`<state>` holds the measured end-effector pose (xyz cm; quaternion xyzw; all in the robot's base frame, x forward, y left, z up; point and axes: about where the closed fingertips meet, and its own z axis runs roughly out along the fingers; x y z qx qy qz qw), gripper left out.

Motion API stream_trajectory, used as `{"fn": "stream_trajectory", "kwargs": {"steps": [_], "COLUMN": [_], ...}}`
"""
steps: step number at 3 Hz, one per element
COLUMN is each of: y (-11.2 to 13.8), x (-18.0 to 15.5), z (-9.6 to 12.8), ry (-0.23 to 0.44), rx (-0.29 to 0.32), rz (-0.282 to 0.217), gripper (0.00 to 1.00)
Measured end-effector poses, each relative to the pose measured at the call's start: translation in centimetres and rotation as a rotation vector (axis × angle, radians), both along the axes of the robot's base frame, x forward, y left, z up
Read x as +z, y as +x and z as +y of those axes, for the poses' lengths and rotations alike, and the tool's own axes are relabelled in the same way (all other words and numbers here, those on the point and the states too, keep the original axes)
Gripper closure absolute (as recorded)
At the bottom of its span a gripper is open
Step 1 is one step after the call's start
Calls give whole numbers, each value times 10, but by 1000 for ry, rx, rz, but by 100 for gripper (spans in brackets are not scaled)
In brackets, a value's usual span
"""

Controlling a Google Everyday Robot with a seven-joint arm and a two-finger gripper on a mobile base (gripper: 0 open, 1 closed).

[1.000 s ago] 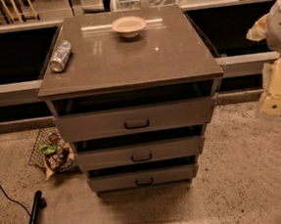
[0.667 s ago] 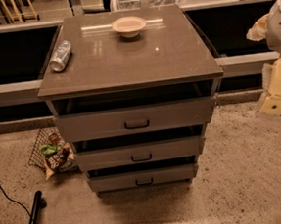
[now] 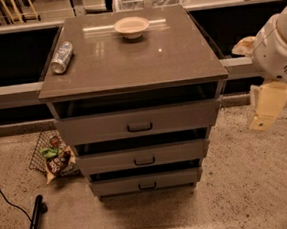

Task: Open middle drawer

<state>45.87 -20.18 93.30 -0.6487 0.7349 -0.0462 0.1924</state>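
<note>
A grey cabinet [image 3: 129,62] with three drawers stands in the middle of the view. The middle drawer [image 3: 112,159] has a dark handle [image 3: 144,161] and sits a little way out from the cabinet, with a dark gap above it. The top drawer [image 3: 94,127] sticks out further, and the bottom drawer [image 3: 114,185] is also slightly out. My gripper [image 3: 265,105] hangs at the right edge of the view from the white arm [image 3: 280,39]. It is to the right of the cabinet, higher than the cabinet top, and touches nothing.
A pale bowl [image 3: 131,26] and a can lying on its side [image 3: 61,57] rest on the cabinet top. A wire basket with snack bags [image 3: 54,157] stands on the floor to the left of the cabinet. A black cable and stand [image 3: 32,224] are at the lower left. Low dark shelving runs behind.
</note>
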Motion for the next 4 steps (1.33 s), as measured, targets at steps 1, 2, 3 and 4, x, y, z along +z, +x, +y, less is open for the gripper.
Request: {"fn": "stream_trajectory", "kwargs": {"steps": [1, 2, 3, 4], "y": [17, 36, 56, 56], "x": [-33, -66, -102, -103], "z": [17, 36, 57, 57], "ry": [71, 150, 222, 222], "rx": [96, 169, 215, 215], "rz": [4, 33, 78, 78], "gripper": [0, 0, 0, 0]}}
